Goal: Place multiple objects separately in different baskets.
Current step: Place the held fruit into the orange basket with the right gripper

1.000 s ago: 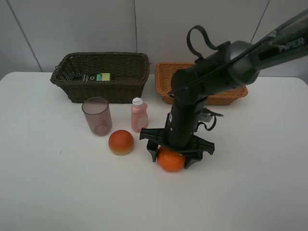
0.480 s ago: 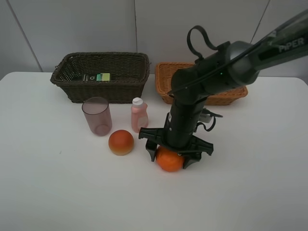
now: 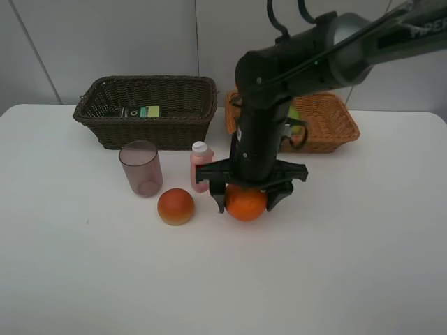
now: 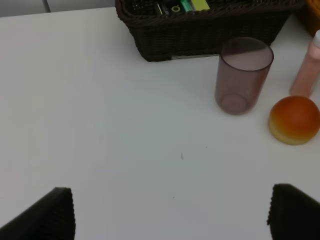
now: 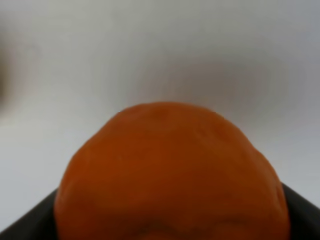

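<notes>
My right gripper (image 3: 246,201) is shut on the orange (image 3: 246,203) and holds it off the white table; the orange fills the right wrist view (image 5: 170,175). To its left stand the pink bottle (image 3: 201,166), the translucent mauve cup (image 3: 141,167) and the red-orange fruit (image 3: 175,206). The dark brown basket (image 3: 154,129) holds a dark item with a green label (image 3: 143,111). The tan basket (image 3: 335,132) shows a bit of green fruit (image 3: 294,116) behind the arm. My left gripper (image 4: 170,220) is open and empty, away from the cup (image 4: 243,75).
The right arm (image 3: 279,63) reaches across in front of the tan basket. The left wrist view shows the red-orange fruit (image 4: 294,120), the pink bottle (image 4: 306,70) and the dark basket (image 4: 200,35). Bare white table (image 3: 84,265) lies at the front.
My right gripper has lifted the orange off the table and carried it a little toward the baskets. The other things have not moved.
</notes>
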Controlling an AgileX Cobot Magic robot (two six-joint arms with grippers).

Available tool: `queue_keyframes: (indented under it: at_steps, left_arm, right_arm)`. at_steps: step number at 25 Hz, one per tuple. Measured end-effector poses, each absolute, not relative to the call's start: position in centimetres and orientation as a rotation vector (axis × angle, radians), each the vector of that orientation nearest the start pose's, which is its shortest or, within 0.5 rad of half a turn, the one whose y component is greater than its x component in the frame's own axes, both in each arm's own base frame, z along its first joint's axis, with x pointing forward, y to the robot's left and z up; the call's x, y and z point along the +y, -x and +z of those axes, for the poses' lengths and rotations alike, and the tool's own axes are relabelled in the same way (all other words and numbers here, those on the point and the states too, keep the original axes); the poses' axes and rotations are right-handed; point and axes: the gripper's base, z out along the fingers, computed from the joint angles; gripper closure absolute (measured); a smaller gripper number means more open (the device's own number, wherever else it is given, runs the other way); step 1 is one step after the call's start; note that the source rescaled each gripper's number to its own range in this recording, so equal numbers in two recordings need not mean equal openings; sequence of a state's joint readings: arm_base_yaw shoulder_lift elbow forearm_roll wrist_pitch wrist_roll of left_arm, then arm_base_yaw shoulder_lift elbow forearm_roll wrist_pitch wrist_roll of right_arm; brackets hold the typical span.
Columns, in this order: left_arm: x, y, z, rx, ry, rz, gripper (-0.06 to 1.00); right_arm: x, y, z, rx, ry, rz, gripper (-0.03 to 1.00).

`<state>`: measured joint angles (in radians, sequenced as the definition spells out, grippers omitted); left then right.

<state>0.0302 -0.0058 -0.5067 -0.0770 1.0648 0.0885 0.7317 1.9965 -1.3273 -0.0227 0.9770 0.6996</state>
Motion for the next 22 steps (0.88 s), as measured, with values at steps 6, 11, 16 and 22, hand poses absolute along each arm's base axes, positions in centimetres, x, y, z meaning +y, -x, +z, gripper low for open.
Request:
queue_keyframes:
  at_steps: [6,11,16,22]
  left_arm:
    - [-0.6,0.7,27.9,2.033,-0.064,-0.017,-0.06]
    - [-0.6,0.7,27.9,2.033,-0.064,-0.017,-0.06]
    - [-0.6,0.7,27.9,2.033,-0.064,-0.017,-0.06]
    - [-0.6,0.7,27.9,2.033,-0.064,-0.017,-0.06]
  right_arm:
    - [25.9,-31.2,21.4,2.933,0.313,-0.122,0.33]
    - [25.6,-34.2,25.6,2.755,0.308,-0.084,0.33]
    - [23.3,-37.4,26.5,2.635,0.216,-0.004,0.33]
    - [21.5,-40.7,24.3,2.578,0.153,0.034,0.33]
